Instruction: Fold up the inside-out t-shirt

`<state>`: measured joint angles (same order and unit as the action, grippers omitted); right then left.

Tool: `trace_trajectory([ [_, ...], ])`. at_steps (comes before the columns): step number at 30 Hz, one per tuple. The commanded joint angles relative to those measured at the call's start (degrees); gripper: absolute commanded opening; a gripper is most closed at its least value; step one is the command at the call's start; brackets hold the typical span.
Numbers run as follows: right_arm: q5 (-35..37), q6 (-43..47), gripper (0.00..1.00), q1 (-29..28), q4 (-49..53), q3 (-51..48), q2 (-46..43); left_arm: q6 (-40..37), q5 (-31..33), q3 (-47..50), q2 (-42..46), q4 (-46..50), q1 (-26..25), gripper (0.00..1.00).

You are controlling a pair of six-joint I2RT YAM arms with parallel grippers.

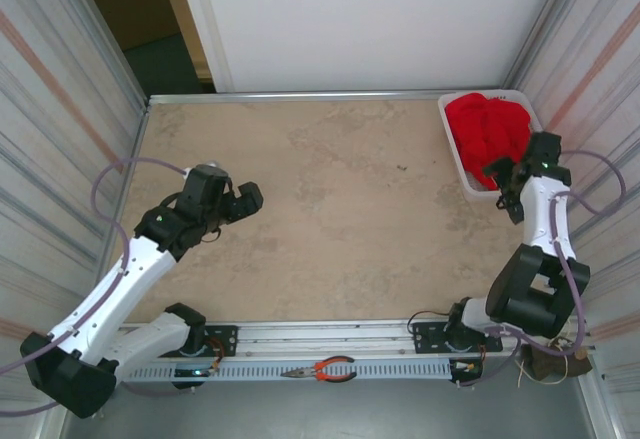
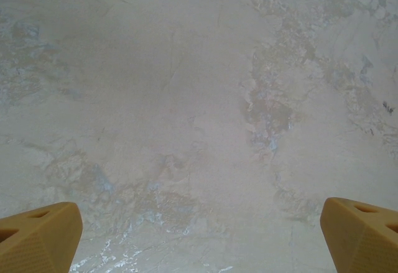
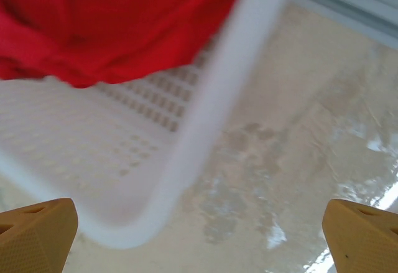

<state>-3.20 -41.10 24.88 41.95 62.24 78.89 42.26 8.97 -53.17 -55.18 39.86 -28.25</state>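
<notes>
The inside-out t-shirt [image 1: 487, 127] is a bright red crumpled heap inside a white perforated basket [image 1: 452, 144] at the table's back right. In the right wrist view the t-shirt [image 3: 106, 24] lies clear of the basket's rounded corner [image 3: 217, 111]. My right gripper [image 1: 503, 187] hovers at the basket's near edge, open [image 3: 199, 242], with nothing between its yellow fingertips [image 3: 37, 235]. My left gripper [image 1: 243, 204] is over the bare left part of the table, far from the shirt. It stands open [image 2: 199, 242] with only tabletop between its fingertips [image 2: 40, 239].
The beige marbled table [image 1: 340, 209] is walled by ribbed panels on the left and right and a white board behind. Red-handled pliers [image 1: 322, 369] lie on the rail at the near edge, between the arm bases.
</notes>
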Motion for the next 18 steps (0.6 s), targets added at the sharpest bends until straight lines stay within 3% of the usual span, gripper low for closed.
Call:
trace_trajectory([
  [1, -4.3, -2.2, 0.99, 2.1, -3.6, 0.3, 2.0, -1.3, -0.1, 0.6, 1.2, -1.1, -0.4, 0.99],
  [8, -6.5, -2.4, 0.99, 1.3, -10.0, 3.9, 12.9, -1.6, 0.8, 1.2, 2.4, -1.1, -0.4, 0.99],
  [18, -3.6, -0.5, 0.99, -7.0, -8.8, 15.0, 21.3, -1.9, 1.2, 1.5, 1.0, -2.4, -0.4, 0.99],
])
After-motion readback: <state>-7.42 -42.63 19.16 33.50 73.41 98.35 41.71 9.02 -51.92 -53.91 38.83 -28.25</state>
